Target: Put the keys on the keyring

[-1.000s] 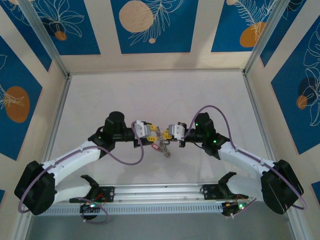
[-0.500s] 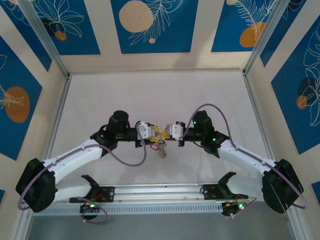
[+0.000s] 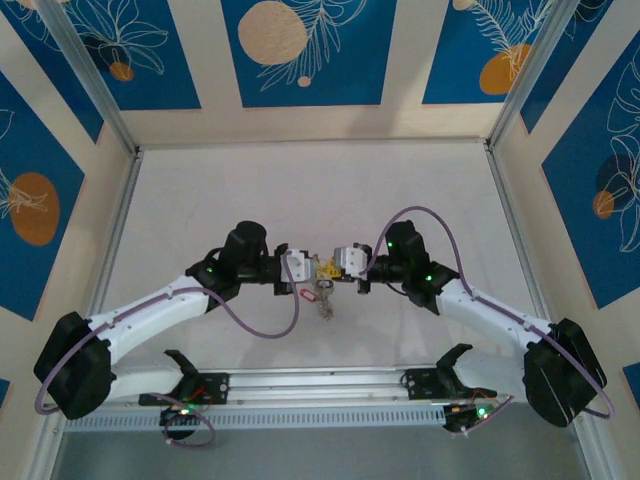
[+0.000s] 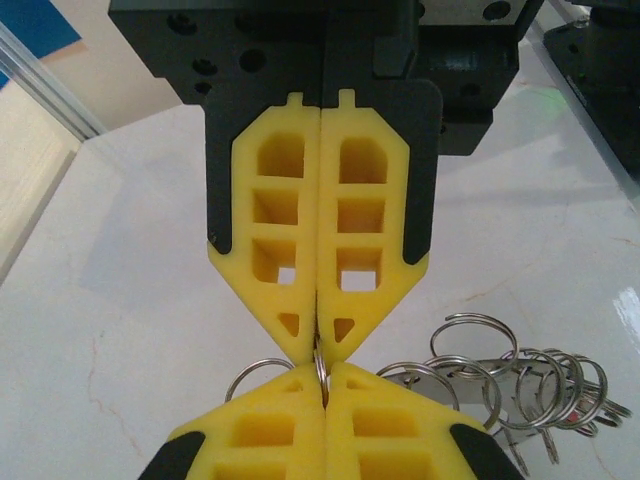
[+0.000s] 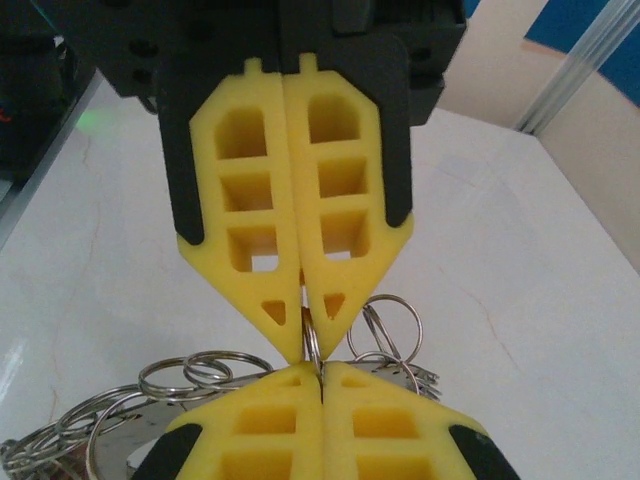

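Keyring (image 4: 321,362) pinched between left end effector (image 4: 323,385) and right end effector (image 5: 320,380), both closed on it; keys (image 3: 323,300) bunched beside

Bright even light; soft faint shadows

Shiny metal keyrings (image 4: 472,319), matt yellow plastic gripper fingers (image 4: 280,184), glossy white tabletop (image 4: 120,330) w/ faint veins.

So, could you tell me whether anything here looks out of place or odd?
Nothing is spilled or broken. One thing stands out: the left pincer and right pincer, both shut, meet tip to tip on the same thin ring, with the tangled bunch of rings just beside the tips.
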Robot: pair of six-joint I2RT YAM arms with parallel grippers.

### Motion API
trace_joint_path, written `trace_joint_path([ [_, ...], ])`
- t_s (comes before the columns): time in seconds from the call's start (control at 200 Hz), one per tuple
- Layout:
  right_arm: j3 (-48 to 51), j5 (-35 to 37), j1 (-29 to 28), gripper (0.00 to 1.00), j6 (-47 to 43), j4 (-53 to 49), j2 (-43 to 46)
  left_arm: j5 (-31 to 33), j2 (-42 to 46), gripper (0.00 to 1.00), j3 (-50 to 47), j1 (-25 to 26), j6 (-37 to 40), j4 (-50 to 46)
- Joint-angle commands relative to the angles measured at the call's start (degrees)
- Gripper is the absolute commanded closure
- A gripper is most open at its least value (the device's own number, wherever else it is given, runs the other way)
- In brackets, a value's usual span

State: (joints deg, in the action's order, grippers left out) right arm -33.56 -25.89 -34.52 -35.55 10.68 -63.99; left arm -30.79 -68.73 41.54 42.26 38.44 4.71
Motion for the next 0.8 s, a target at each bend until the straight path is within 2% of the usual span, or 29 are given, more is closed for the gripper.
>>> trace_joint_path([
  [0.0,2.2,-6.8,1.5,0.94,6.7,10.8,1.2,-0.3,1.4,1.0,-0.6,0.1,-1.5,2.4],
  [0.155,4.4,-8.9,2.3,0.85,9.8,14.6,1.1,-7.7,3.0,1.0,-3.6,-1.4,-7.3,11.9],
  [0.225,5.5,-9.2,2.7,0.83,11.1,16.9,1.5,-9.8,3.3,1.0,-4.3,-1.8,-8.6,14.6],
  [0.58,5.7,-13.4,3.1,0.82,14.5,18.5,1.2,-13.4,2.5,1.0,-5.2,-2.4,-11.6,21.2],
  [0.65,5.5,-14.2,3.1,0.83,15.2,18.5,0.6,-14.0,2.3,1.0,-5.2,-2.4,-11.9,22.0],
  [0.795,5.5,-15.1,3.1,0.93,16.2,19.9,-0.3,-14.5,1.4,1.0,-5.4,-2.4,-13.0,23.9],
])
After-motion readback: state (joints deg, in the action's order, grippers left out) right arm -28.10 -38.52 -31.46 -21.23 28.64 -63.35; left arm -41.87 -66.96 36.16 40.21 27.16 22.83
